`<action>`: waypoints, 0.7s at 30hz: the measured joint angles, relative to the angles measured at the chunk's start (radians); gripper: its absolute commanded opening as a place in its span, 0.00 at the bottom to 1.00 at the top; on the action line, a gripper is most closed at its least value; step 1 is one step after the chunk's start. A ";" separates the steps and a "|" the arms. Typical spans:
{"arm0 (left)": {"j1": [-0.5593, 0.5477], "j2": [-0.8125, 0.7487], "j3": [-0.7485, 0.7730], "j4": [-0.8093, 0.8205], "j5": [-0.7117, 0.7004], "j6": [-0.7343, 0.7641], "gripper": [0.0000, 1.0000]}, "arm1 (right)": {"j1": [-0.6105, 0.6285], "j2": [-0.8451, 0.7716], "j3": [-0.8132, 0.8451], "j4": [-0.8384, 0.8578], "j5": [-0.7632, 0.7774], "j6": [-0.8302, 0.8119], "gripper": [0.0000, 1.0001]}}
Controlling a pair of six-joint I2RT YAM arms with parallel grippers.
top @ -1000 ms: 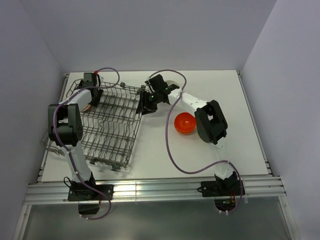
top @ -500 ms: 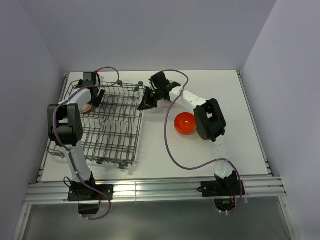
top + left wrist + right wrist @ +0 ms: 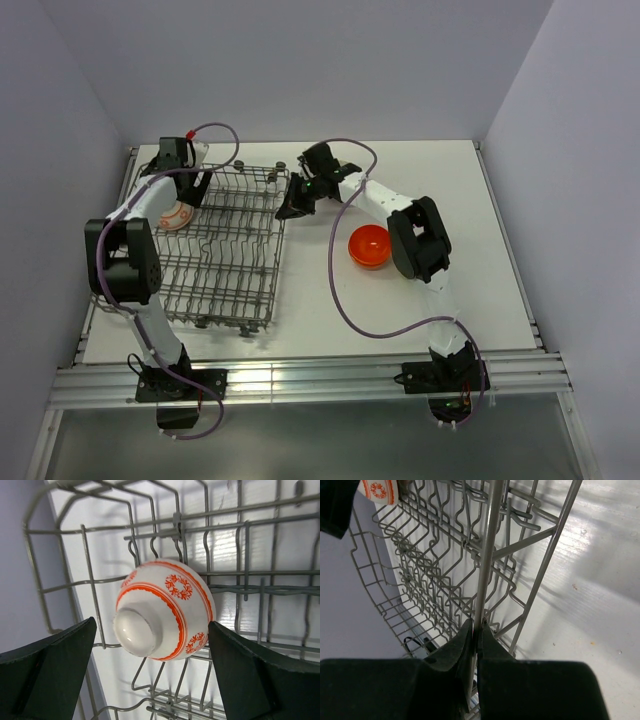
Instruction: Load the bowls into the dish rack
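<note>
1 dish rack [image 3: 225, 250] lies along the left edge of the bench [image 3: 460, 190]. 1 white bowl [image 3: 165, 610] with red-orange patterns sits in the rack by the far left corner, and 1 glossy orange bowl [image 3: 368, 246] sits near the bench's middle, with 1 light bowl partly hidden behind the right gripper: 3 bowls in view. 2 arms: 1 left arm [image 3: 120, 262], 1 right arm [image 3: 418, 240].

Nothing legible.
The white round bowl [image 3: 162, 611] showed only red-orange rings and medallions, no letters; the grey wire dish rack [image 3: 225, 250] carried none.
</note>
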 measured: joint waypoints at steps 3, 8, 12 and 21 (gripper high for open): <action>0.000 -0.035 0.000 -0.001 0.023 -0.011 1.00 | 0.000 0.000 0.000 0.004 0.000 -0.003 0.00; 0.000 -0.092 0.000 -0.037 0.080 -0.061 0.99 | 0.000 0.000 0.002 0.003 0.008 -0.013 0.12; 0.000 -0.146 0.000 -0.071 0.127 -0.104 0.99 | 0.005 0.000 0.019 -0.008 0.042 -0.070 0.49; 0.000 -0.261 0.008 -0.122 0.209 -0.167 0.99 | -0.004 -0.007 0.023 -0.009 0.169 -0.150 0.84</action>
